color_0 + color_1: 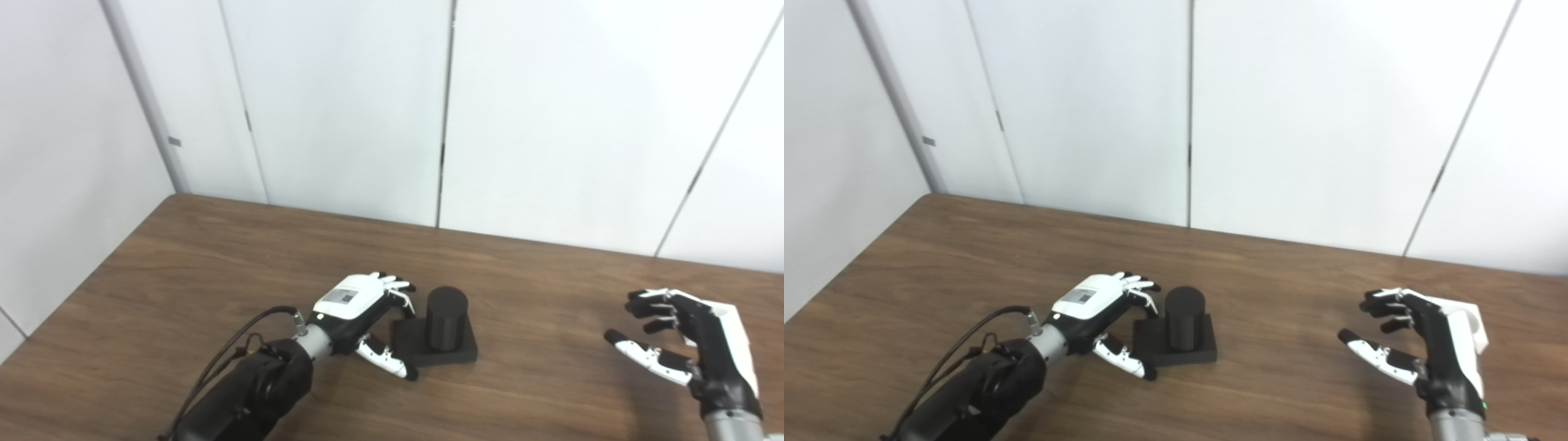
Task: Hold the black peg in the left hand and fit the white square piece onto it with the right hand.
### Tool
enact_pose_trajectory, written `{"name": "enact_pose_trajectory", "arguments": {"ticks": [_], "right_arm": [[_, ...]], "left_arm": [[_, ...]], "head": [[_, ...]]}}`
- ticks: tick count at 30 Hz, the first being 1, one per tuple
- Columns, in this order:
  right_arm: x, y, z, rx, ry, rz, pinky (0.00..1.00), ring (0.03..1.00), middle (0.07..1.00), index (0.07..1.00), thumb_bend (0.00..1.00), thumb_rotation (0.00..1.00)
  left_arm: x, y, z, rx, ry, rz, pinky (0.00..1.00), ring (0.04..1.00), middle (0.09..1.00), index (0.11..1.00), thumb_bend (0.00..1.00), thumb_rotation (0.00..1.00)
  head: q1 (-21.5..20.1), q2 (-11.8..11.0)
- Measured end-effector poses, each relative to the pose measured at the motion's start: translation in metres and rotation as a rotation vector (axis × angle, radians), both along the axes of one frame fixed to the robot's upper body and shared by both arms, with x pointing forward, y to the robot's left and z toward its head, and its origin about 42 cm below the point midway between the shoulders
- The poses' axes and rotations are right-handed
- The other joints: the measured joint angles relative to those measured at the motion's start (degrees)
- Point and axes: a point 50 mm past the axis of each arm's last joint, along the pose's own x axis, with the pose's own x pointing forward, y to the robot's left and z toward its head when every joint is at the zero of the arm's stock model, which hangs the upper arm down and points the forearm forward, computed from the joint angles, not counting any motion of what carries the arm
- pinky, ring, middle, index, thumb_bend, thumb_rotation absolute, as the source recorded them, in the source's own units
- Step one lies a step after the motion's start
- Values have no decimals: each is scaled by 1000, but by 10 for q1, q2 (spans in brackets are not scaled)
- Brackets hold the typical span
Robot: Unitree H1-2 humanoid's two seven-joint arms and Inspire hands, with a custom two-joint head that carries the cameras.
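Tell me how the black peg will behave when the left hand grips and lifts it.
The black peg stands upright on a wide square base, so it probably won't roll or tip. It looks rigid. The open left hand is beside that base; the matte surface likely grips well.

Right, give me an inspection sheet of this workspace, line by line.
Surface: brown wood-grain table, dry and unmarked where visible.
Job's things: black peg standing upright on its square black base, on the table. White piece lies behind the right hand, mostly hidden; its shape cannot be told.
Clutter: nothing seen.
Hands: left hand open, fingers spread at the base's left edge, contact unclear. Right hand open, holding nothing, in front of the white piece.
Cables: black cable loops along the left forearm, off the peg.
Surroundings: white wall panels behind the table, with dark seams.
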Motion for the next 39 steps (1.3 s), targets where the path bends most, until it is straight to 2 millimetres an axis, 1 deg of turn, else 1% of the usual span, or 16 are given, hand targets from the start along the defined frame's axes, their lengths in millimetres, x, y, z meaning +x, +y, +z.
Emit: {"name": "enact_pose_trajectory", "arguments": {"ticks": [4, 14, 17, 18, 19, 21, 24, 26, 27, 28, 29, 32, 33, 34, 36, 39], "right_arm": [[0, 3, 0, -1, -3, 5, 513, 611, 665, 494, 500, 122], [2, 6, -3, 11, -12, 3, 500, 611, 668, 494, 499, 124], [2, 7, -3, 7, -13, 6, 513, 599, 662, 495, 500, 127], [2, 8, -3, 2, -13, 5, 515, 597, 661, 495, 500, 128], [2, 8, -3, -3, -15, 5, 517, 597, 663, 495, 500, 129], [1, 8, 1, -14, -20, 20, 507, 596, 670, 495, 502, 129], [-1, 4, 14, -67, -27, 76, 521, 612, 689, 496, 506, 133], [-1, -4, 23, -125, -8, 103, 559, 652, 717, 496, 508, 138], [-1, -10, 29, -160, 3, 115, 594, 682, 737, 607, 586, 110], [0, -15, 34, -189, 15, 128, 624, 710, 754, 678, 640, 84], [2, -20, 40, -227, 22, 135, 632, 729, 766, 703, 663, 85], [9, -35, 62, -379, 49, 126, 650, 765, 800, 732, 720, 73], [11, -39, 69, -422, 60, 119, 645, 769, 808, 736, 734, 74], [14, -43, 77, -463, 66, 104, 630, 777, 822, 744, 751, 83], [20, -50, 88, -532, 99, 78, 620, 794, 849, 766, 753, 118], [27, -55, 97, -662, 180, 76, 654, 830, 888, 786, 785, 159]], "left_arm": [[-1, -5, 2, 16, -16, -27, 774, 901, 885, 488, 523, 65], [-3, -20, 3, 43, -11, -120, 848, 902, 885, 488, 523, 64], [-1, -25, 4, 63, -8, -145, 861, 909, 892, 489, 523, 65], [-1, -26, 5, 73, -10, -150, 861, 910, 893, 489, 523, 65], [0, -26, 5, 82, -13, -156, 855, 906, 889, 489, 523, 65], [0, -26, 5, 104, -25, -171, 850, 898, 879, 488, 523, 66], [0, -24, 4, 113, -42, -185, 855, 903, 879, 488, 524, 65], [2, -24, 3, 115, -46, -193, 857, 907, 880, 488, 524, 63], [2, -23, 3, 116, -47, -195, 857, 908, 880, 488, 524, 63], [2, -23, 3, 117, -48, -195, 857, 908, 880, 488, 524, 63], [2, -22, 3, 119, -48, -194, 858, 906, 879, 488, 524, 62], [2, -21, 3, 124, -49, -193, 870, 905, 887, 489, 524, 60], [2, -21, 3, 125, -49, -193, 868, 903, 886, 489, 524, 60], [2, -20, 3, 125, -49, -193, 857, 897, 881, 489, 524, 60], [2, -20, 3, 126, -50, -194, 848, 893, 876, 489, 523, 59], [2, -18, 3, 125, -54, -196, 837, 887, 870, 489, 523, 58]], "head": [[-17, 5], [-48, 12], [-66, 12], [-84, 11], [-84, 11], [-110, 8], [-143, 1], [-143, 1], [-162, -6], [-171, -10], [-188, -14], [-217, -21], [-217, -21], [-230, -24], [-237, -26], [-258, -35]]}}
